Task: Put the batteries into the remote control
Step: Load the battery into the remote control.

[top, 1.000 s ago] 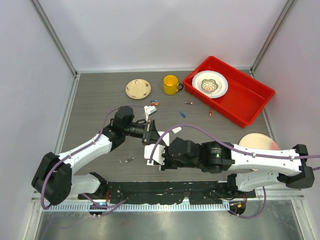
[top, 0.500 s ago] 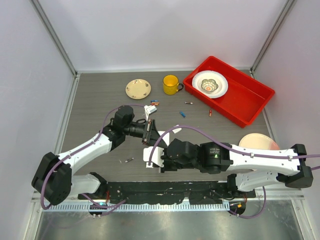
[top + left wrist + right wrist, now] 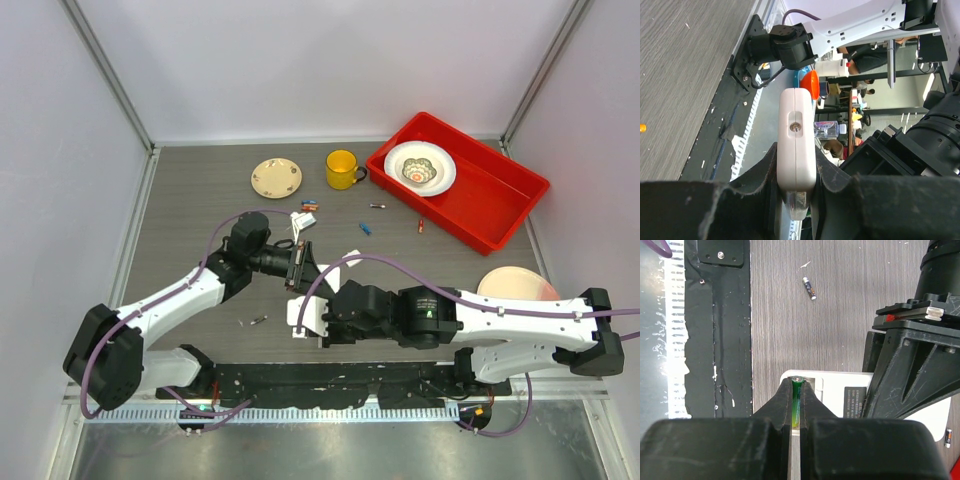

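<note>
The white remote control (image 3: 797, 135) stands on edge between the black fingers of my left gripper (image 3: 797, 172), which is shut on it. From above, the remote (image 3: 301, 311) hangs below the left gripper (image 3: 298, 272), near the table's front middle. My right gripper (image 3: 797, 390) is shut on a green battery (image 3: 796, 399), whose tip sits at the open battery compartment at the end of the remote (image 3: 840, 390). Loose batteries lie on the table: one (image 3: 809, 288) ahead of the right gripper, one (image 3: 258, 321) at the front left, several (image 3: 309, 206) near the mug.
A yellow mug (image 3: 341, 169) and a small patterned plate (image 3: 276, 177) stand at the back. The red tray (image 3: 500, 205) at the back right holds a plate with a bowl. A pink plate (image 3: 520, 282) lies behind the right arm. One small white piece lies mid-table.
The right wrist has drifted slightly toward the near edge. Both grips are unchanged.
</note>
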Controlling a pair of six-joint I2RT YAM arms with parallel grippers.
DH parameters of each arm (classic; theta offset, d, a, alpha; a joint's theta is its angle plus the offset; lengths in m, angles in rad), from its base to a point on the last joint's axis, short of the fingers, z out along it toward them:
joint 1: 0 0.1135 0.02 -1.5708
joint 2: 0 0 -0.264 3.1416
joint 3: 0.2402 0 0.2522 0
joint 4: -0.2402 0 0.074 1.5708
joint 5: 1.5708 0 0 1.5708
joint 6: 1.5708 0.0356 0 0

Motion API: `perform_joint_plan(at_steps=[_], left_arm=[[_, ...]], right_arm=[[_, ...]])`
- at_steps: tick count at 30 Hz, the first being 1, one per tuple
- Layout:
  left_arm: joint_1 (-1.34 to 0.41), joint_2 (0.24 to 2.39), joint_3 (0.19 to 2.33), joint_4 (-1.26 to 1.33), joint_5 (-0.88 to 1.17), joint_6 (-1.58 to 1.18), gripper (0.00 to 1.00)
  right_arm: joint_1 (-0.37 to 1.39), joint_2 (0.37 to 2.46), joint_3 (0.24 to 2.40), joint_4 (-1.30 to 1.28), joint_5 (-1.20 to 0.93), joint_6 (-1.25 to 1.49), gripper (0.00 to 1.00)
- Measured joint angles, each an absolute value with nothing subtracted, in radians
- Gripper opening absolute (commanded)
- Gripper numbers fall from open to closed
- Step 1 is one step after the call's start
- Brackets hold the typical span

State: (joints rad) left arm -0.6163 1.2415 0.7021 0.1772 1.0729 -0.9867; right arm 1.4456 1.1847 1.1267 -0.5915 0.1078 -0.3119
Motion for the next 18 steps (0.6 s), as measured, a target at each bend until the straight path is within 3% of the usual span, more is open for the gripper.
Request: perform_joint_plan(at_steps=[12, 18], left_arm=[[-0.627, 1.242, 0.702, 0.175, 1.071, -0.985, 0.00], [-0.629, 1.250, 0.702, 0.191, 1.065, -0.995, 0.00]], right_arm=[[1.446, 1.185, 1.123, -0.605, 0.079, -0.322, 0.01], [1.450, 1.192, 1.124, -0.616, 0.092, -0.340, 0.09]])
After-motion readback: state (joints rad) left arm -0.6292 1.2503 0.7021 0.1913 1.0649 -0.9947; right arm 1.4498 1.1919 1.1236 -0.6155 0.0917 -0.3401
